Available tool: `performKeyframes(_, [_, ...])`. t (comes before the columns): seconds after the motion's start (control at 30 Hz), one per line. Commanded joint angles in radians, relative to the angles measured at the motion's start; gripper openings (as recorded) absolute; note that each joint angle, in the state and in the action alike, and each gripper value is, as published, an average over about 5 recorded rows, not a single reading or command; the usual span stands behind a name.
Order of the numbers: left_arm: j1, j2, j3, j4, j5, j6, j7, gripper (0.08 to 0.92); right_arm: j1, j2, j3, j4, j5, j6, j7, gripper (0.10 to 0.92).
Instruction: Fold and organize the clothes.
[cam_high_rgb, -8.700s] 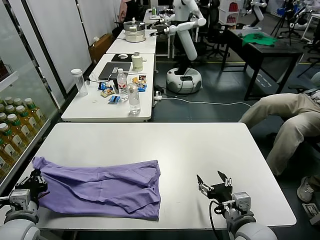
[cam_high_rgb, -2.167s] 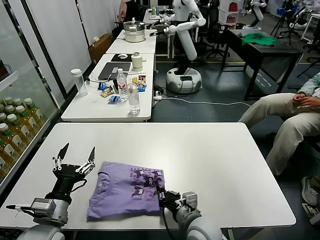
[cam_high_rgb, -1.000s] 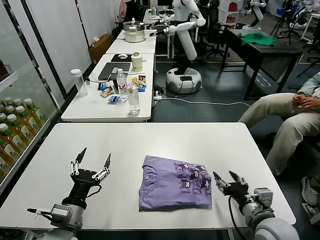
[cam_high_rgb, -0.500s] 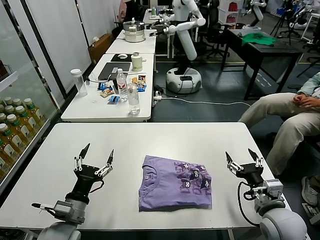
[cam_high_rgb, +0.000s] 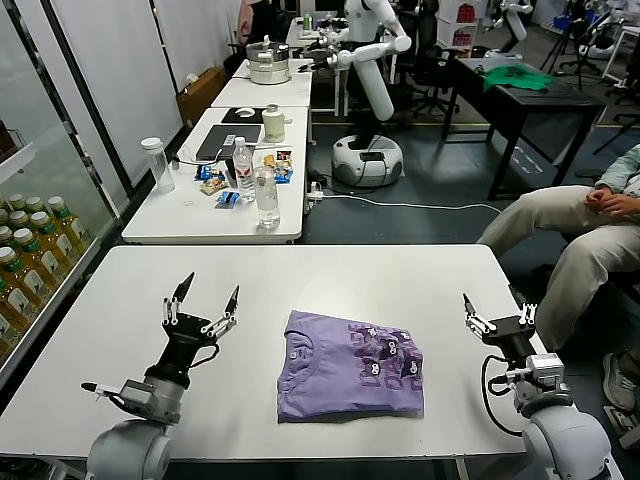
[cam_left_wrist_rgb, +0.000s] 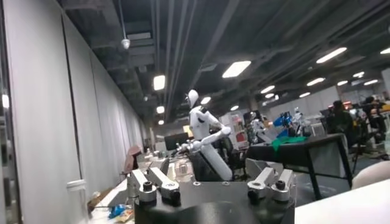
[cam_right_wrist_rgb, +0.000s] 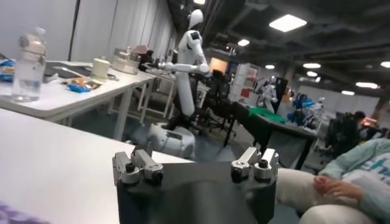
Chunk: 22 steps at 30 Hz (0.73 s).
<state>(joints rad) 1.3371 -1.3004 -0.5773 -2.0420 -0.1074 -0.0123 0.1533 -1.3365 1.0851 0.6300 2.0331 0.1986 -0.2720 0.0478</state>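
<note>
The lavender T-shirt (cam_high_rgb: 350, 365) lies folded into a flat rectangle on the white table (cam_high_rgb: 300, 275), near its front middle, with the dark purple-and-white print facing up. My left gripper (cam_high_rgb: 203, 304) is open and empty, raised above the table to the left of the shirt, fingers pointing forward. My right gripper (cam_high_rgb: 497, 312) is open and empty, raised to the right of the shirt near the table's right edge. Both wrist views look out across the room; a sliver of the shirt (cam_right_wrist_rgb: 9, 214) shows at the corner of the right wrist view.
A second white table (cam_high_rgb: 220, 190) behind carries bottles (cam_high_rgb: 267, 195), a laptop and snacks. A seated person's legs (cam_high_rgb: 570, 235) are off the right side. A glass cabinet of drinks (cam_high_rgb: 25, 260) stands on the left. A white robot (cam_high_rgb: 370, 80) stands far back.
The spread shirt has been folded and moved to the front middle. In the last second the open right gripper has moved away from it, toward the right edge, and the open left one has shifted slightly right.
</note>
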Motion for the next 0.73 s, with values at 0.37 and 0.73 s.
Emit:
performKeyframes(0.37, [-0.051, 0.027, 0.106, 0.073, 0.022, -0.049, -0.053, 0.823, 0.123, 0.056, 0.020, -0.157, -0.167, 0.121, -0.039, 0.823])
performKeyframes(0.73, [-0.076, -0.001, 0.057, 0.092, 0.050, -0.041, -0.083, 0.823, 0.152, 0.027, 0.012, -0.183, -0.138, 0.113, -0.064, 0.823])
